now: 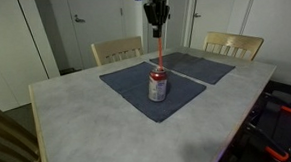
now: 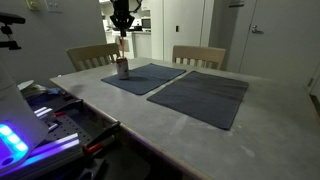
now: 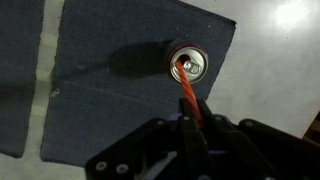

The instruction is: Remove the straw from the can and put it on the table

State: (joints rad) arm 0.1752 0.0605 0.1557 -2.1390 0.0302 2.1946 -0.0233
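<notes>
The can [image 1: 158, 86], with a red-and-white label and silver top, stands upright on a dark blue-grey placemat [image 1: 131, 92]; it also shows in an exterior view [image 2: 123, 68] and from above in the wrist view [image 3: 188, 64]. The red-orange straw [image 1: 160, 52] rises nearly upright from the can's opening; in the wrist view it [image 3: 189, 96] runs from the can's mouth into my jaws. My gripper [image 1: 159, 28] hangs straight above the can, shut on the straw's upper end, seen also in the wrist view [image 3: 199, 125]. The straw's lower end is still inside the can.
The pale grey marbled table [image 1: 77, 120] holds two dark placemats [image 2: 205, 95] side by side. Two wooden chairs [image 1: 234, 44] stand at the far side, another chair back [image 1: 9, 143] at the near corner. Equipment with coloured lights [image 2: 25, 140] sits beside the table.
</notes>
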